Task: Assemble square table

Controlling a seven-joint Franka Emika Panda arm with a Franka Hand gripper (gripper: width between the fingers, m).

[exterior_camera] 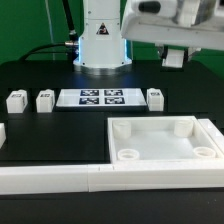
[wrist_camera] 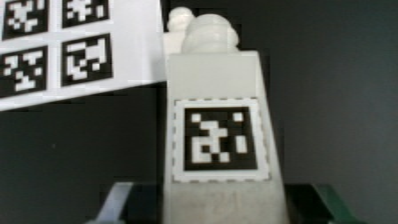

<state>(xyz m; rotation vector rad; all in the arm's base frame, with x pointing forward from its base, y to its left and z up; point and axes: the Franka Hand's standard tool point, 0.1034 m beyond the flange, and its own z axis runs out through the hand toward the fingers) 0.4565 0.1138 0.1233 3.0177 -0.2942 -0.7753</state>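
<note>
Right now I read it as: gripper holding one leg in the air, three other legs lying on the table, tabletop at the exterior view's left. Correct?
One thing is off: the tabletop sits at the exterior view's right, not its left, as the exterior view shows. The gripper does hold one leg, and three other legs lie loose.

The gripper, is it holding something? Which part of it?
Yes, the gripper pinches a white table leg by the end nearest its black-white tag; the narrow tip points away.

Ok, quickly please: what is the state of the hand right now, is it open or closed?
Hand: closed on a white tagged leg, held up in the air.
</note>
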